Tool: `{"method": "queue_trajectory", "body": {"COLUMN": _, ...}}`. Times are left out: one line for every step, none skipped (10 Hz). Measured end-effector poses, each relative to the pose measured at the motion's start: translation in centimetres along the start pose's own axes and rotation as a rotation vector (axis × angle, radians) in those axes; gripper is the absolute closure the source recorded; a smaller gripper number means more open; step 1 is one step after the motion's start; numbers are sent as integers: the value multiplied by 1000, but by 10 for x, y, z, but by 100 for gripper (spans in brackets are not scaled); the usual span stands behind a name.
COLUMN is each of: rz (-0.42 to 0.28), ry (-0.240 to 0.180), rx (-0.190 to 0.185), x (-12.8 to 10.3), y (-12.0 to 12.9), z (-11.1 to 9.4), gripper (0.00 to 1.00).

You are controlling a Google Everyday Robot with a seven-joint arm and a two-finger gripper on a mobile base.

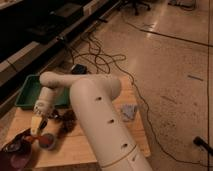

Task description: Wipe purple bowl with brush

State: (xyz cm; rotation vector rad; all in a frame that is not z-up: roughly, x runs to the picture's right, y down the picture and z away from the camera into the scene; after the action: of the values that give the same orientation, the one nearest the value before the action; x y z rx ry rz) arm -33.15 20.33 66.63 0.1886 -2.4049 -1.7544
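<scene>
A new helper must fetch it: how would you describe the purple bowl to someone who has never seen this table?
Start at the wooden table and go to its lower-left corner in the view, below the green tray. The purple bowl sits there, just below the pincer and the pale brush. It is round, dark and glossy, unlike the rectangular tray.

a pale speckled floor gleams under warm light, with black cables looping across it. dark shelving runs along the left side. a low wooden table stands in front, and the gripper hangs over its left end.
</scene>
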Motion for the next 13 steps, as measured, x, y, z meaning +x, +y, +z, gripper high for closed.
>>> {"method": "queue_trajectory", "body": {"rz": -2, "ry": -9, "rx": 4, "x": 2, "y": 1, "z": 4, "gripper": 100}}
{"method": "queue_trajectory", "body": {"rz": -1, "ry": -16, "rx": 6, "x": 1, "y": 2, "z": 7, "gripper": 100}}
{"method": "queue_trajectory", "body": {"rz": -1, "ry": -27, "rx": 10, "x": 1, "y": 2, "z": 12, "gripper": 100}}
{"method": "queue_trajectory", "body": {"rz": 0, "ry": -38, "rx": 15, "x": -1, "y": 3, "z": 17, "gripper": 100}}
{"method": "queue_trajectory", "body": {"rz": -3, "ry": -49, "rx": 20, "x": -3, "y": 0, "z": 23, "gripper": 100}}
{"method": "queue_trajectory", "body": {"rz": -2, "ry": -59, "rx": 24, "x": -7, "y": -2, "z": 28, "gripper": 100}}
{"method": "queue_trajectory", "body": {"rz": 2, "ry": -70, "rx": 24, "x": -15, "y": -5, "z": 34, "gripper": 100}}
{"method": "queue_trajectory", "body": {"rz": 5, "ry": -74, "rx": 22, "x": -21, "y": -8, "z": 36, "gripper": 100}}
{"method": "queue_trajectory", "body": {"rz": 10, "ry": -75, "rx": 20, "x": -29, "y": -12, "z": 38, "gripper": 100}}
{"method": "queue_trajectory", "body": {"rz": 23, "ry": -71, "rx": 17, "x": -41, "y": -16, "z": 36, "gripper": 100}}
{"method": "queue_trajectory", "body": {"rz": 30, "ry": -63, "rx": 14, "x": -49, "y": -18, "z": 33, "gripper": 100}}
{"method": "queue_trajectory", "body": {"rz": 44, "ry": -56, "rx": 11, "x": -54, "y": -18, "z": 29, "gripper": 100}}
{"method": "queue_trajectory", "body": {"rz": 49, "ry": -50, "rx": 7, "x": -57, "y": -17, "z": 25, "gripper": 100}}
